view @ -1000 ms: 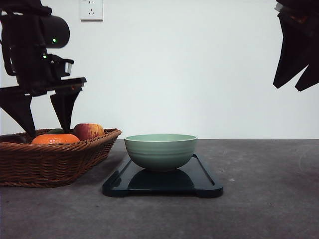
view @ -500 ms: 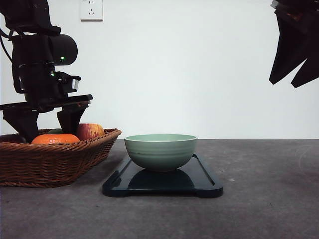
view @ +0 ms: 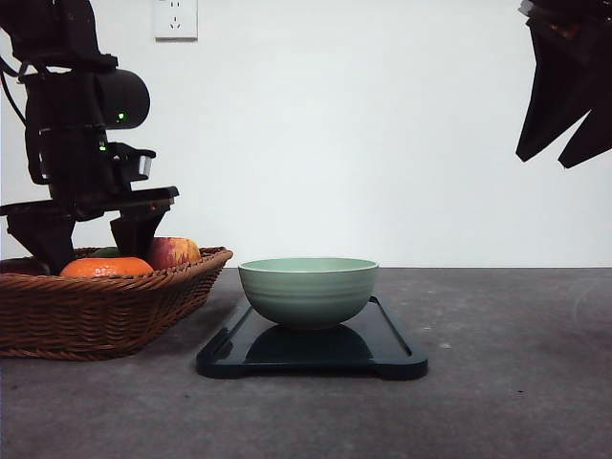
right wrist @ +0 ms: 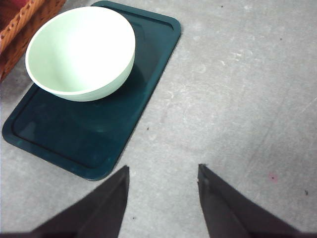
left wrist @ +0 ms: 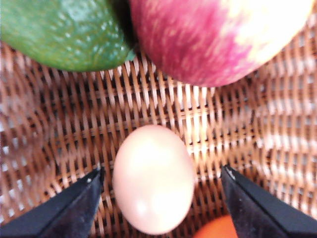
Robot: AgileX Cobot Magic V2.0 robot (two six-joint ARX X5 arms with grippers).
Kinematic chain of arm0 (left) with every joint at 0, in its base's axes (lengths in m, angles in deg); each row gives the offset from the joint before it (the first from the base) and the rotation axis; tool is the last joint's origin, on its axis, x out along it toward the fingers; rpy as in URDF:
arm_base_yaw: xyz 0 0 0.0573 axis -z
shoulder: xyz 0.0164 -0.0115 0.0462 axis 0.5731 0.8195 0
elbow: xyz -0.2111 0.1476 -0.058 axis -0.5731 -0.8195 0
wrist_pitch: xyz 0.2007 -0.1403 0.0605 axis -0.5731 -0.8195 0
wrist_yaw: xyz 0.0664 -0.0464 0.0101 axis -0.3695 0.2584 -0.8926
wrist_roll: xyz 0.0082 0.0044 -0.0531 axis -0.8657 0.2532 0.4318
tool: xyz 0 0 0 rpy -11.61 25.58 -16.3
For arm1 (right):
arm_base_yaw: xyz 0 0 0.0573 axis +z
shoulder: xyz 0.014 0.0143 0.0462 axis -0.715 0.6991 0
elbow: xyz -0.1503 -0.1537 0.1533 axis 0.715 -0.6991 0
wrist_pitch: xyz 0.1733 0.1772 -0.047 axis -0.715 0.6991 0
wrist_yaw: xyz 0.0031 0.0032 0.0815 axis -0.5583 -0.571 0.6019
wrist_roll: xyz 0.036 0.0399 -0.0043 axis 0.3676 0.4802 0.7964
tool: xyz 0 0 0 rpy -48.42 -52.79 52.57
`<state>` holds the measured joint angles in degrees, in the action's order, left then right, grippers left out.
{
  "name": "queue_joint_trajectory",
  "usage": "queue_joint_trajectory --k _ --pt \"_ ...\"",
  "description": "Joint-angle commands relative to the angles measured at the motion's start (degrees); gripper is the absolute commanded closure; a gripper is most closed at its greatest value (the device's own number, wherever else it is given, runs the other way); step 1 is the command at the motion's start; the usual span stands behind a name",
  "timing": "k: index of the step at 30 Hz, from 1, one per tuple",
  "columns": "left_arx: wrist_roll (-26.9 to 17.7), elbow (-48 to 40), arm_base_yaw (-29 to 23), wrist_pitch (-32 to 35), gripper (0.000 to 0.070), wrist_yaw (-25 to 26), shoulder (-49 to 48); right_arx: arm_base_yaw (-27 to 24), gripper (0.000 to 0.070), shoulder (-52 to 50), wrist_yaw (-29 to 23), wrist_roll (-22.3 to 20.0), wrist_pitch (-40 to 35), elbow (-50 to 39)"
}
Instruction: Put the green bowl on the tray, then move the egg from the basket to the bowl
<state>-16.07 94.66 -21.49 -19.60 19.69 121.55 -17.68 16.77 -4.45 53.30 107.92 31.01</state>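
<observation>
Left hand (left wrist: pixel 158 198) is down in the basket (view: pixel 105 306), fingers spread wide either side of the egg (left wrist: pixel 153 178), not touching it, nothing gripped. An apple (left wrist: pixel 213 34) and a green fruit (left wrist: pixel 59 32) lie just beyond. Right hand (right wrist: pixel 161 203) hangs open and empty above the desk (right wrist: pixel 237 99), green bowl (right wrist: pixel 81 52) sitting on the tray (right wrist: pixel 99 134) nearby.

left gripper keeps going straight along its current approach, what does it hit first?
Most likely the egg: in the left wrist view it lies between the open jaws of the left gripper, on the basket weave. The apple and a green fruit lie beyond it. Depth is unclear.
</observation>
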Motion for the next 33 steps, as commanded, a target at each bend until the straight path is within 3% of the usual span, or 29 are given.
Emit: queue_joint_trajectory --k 1,3,8,10,18,22,33 --pt "-0.6 1.2 0.2 0.3 0.0228 -0.2 1.3 0.3 0.0429 0.4 -0.2 1.1 -0.8 0.3" --pt "-0.6 1.2 0.2 0.2 0.0237 -0.2 1.3 0.3 0.0429 0.4 -0.2 1.2 -0.8 0.3" --pt "-0.4 1.2 0.2 -0.2 0.0517 -0.2 1.3 0.3 0.0429 0.4 -0.2 1.2 -0.7 0.3" --pt "-0.2 1.2 0.2 -0.2 0.0554 -0.2 1.3 0.3 0.0429 0.4 -0.2 1.2 -0.7 0.3" --pt "-0.2 1.2 0.2 -0.6 0.0534 -0.2 0.9 0.3 0.0429 0.4 -0.2 1.2 -0.3 0.3" --pt "0.0 1.6 0.2 -0.5 0.0469 -0.2 -0.5 0.3 0.0429 0.4 -0.2 1.2 -0.3 0.3" --pt "0.3 2.5 0.8 -0.6 0.0471 -0.1 -9.0 0.3 0.0429 0.4 -0.2 1.2 -0.4 0.3"
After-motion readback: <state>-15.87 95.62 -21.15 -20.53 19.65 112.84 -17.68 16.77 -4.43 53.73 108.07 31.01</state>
